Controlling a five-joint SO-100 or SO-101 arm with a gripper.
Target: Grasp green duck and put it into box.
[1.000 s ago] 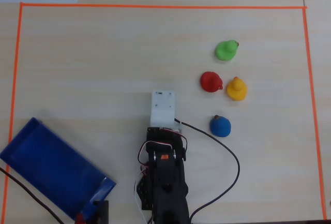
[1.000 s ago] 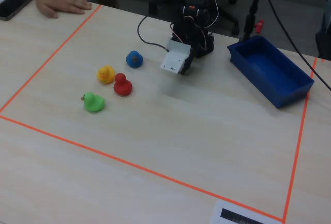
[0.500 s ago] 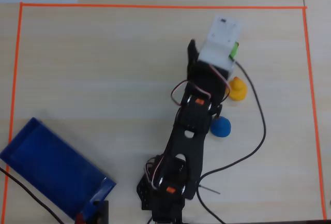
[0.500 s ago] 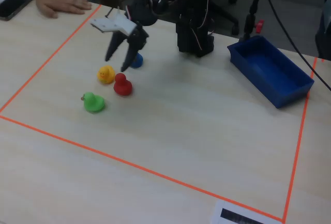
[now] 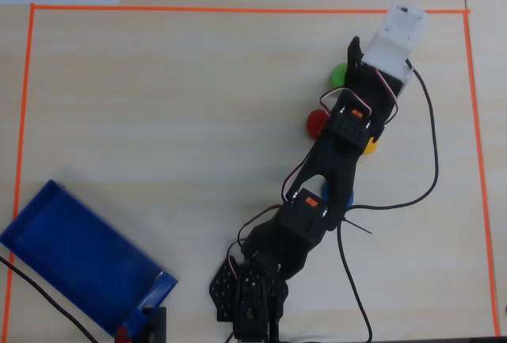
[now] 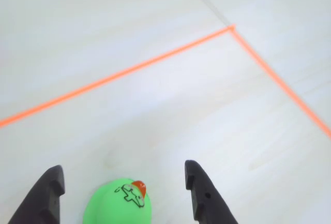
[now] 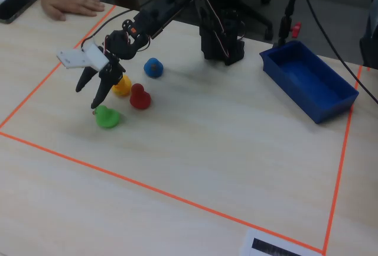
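The green duck (image 6: 118, 202) stands on the table below my two black fingers, apart from both. In the fixed view the green duck (image 7: 107, 116) sits just right of and below my open gripper (image 7: 87, 94), whose tips hang a little above the table. From overhead only a sliver of the green duck (image 5: 339, 73) shows beside the arm; my gripper (image 5: 355, 56) is mostly hidden under its white wrist block. The blue box (image 5: 75, 254) lies at the lower left overhead, and the same box (image 7: 309, 88) is at the right in the fixed view, with nothing inside.
A red duck (image 7: 140, 97), a yellow duck (image 7: 122, 85) and a blue duck (image 7: 153, 67) stand close behind the green one. Orange tape (image 6: 155, 61) frames the work area, its corner just past the gripper. A person's hand (image 7: 68, 3) rests at the far table edge.
The arm has stretched out from its folded pose over the ducks, and the open gripper now hovers over the green duck. No duck has moved.
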